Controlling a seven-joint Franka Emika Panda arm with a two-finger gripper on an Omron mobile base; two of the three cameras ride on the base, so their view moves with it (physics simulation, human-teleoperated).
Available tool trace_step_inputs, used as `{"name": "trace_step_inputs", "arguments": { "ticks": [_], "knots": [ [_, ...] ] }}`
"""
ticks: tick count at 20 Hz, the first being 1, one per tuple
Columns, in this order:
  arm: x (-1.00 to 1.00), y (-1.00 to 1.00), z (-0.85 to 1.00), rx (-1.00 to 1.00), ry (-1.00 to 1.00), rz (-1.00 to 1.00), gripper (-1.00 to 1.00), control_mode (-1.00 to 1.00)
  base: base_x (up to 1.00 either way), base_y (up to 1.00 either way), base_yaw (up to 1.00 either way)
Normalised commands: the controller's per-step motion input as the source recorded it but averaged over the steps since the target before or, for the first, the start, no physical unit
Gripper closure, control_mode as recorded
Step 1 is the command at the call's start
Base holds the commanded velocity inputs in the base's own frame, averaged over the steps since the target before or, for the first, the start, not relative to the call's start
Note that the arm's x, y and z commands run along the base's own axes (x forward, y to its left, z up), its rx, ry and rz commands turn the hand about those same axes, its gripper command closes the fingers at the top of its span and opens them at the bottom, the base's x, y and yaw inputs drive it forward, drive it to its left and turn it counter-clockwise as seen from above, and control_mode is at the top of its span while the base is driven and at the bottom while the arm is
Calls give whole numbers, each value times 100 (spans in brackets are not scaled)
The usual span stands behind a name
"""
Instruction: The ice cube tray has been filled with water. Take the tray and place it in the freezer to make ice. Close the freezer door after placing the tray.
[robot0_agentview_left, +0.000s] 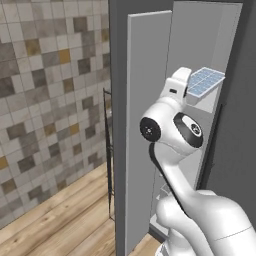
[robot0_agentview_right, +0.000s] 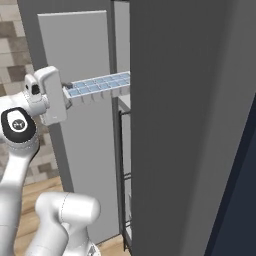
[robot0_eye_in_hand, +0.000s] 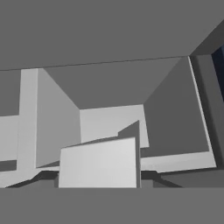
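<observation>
Mid-insertion: hand (robot0_agentview_right: 66, 92) pinching the ice cube tray (robot0_agentview_right: 98, 85) level at the open freezer (robot0_agentview_left: 207, 40); next, push in, lower onto a shelf (robot0_eye_in_hand: 175, 161).

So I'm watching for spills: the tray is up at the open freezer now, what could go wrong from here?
1. The tray is held by one end, jutting out from the end effector; any tilt could slop the water.
2. Its far end is near the freezer edge and could clip it going in.
3. The open door stands close beside the arm.
</observation>
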Motion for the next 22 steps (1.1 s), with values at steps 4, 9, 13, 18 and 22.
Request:
{"name": "trace_step_inputs", "arguments": {
  "ticks": [4,9,13,18,22],
  "knots": [
    [0,-3,0,0,0,0,100,-100,0,0,0],
    [0,-12,0,1,0,0,100,-100,0,0,0],
    [13,-25,0,4,2,0,100,-100,0,0,0],
    [28,-28,0,8,10,4,100,-100,0,0,0],
    [31,-23,0,8,11,8,100,-100,0,0,0]
  ]
}}
